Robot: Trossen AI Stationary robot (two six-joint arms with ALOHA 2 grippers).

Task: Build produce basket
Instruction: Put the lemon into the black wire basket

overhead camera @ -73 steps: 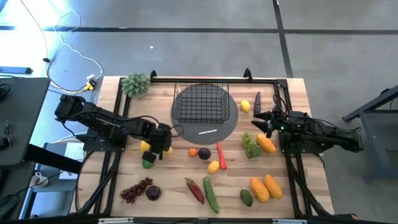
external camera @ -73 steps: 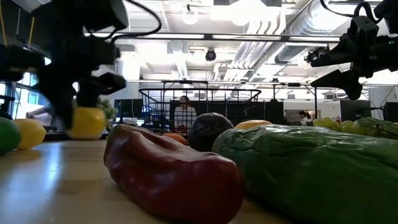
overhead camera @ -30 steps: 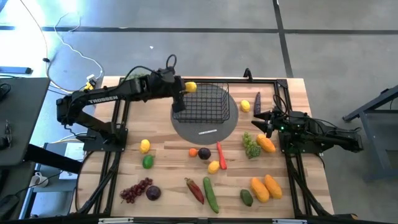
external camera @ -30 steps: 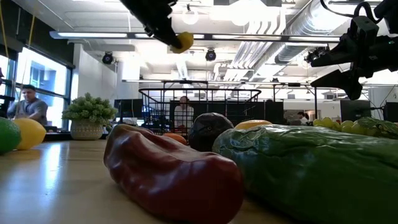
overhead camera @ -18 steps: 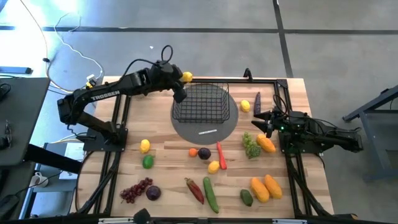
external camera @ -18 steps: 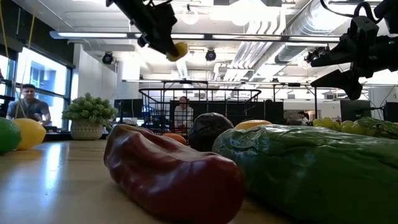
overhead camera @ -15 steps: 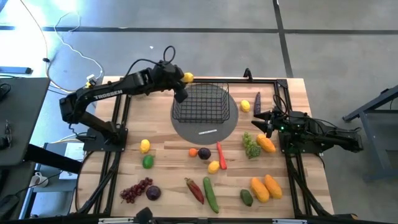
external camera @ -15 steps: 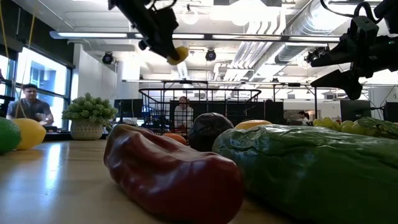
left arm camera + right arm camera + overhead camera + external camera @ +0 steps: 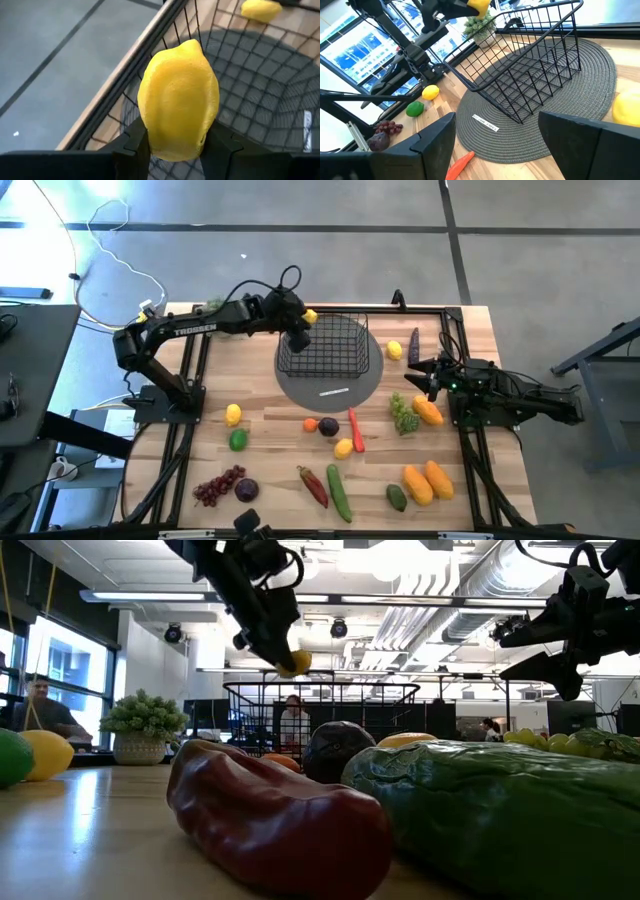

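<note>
The black wire basket [image 9: 322, 345] stands on a grey round mat [image 9: 335, 388] at the table's far middle. My left gripper [image 9: 300, 328] is shut on a yellow lemon [image 9: 310, 316] above the basket's far left corner. The lemon also shows in the low view [image 9: 295, 662], above the basket's rim. My right gripper [image 9: 414, 371] is open and empty, hovering to the right of the mat beside green grapes [image 9: 403, 415] and a mango [image 9: 428, 412]. More produce lies spread over the table's near half. My left gripper pinches the lemon's two sides [image 9: 150, 127] between its two fingers [image 9: 134, 145], on the half nearer the wrist. The lemon's pointed end sticks out past the fingertips. The fingers slant down from the table's left. The lemon is lifted clear over the basket's wire rim [image 9: 150, 47].
A lemon [image 9: 395, 350] and an aubergine [image 9: 414, 342] lie right of the basket. A lemon [image 9: 233, 414], a green fruit [image 9: 238, 439], purple grapes [image 9: 218, 485], a chilli [image 9: 313, 485], a cucumber [image 9: 339, 492] and mangoes [image 9: 427, 480] lie nearer. A leafy bunch [image 9: 145, 720] stands far left.
My left gripper, still shut on the lemon, has risen and swung across to above the basket's far left corner. The lemon is now higher, just above the rim.
</note>
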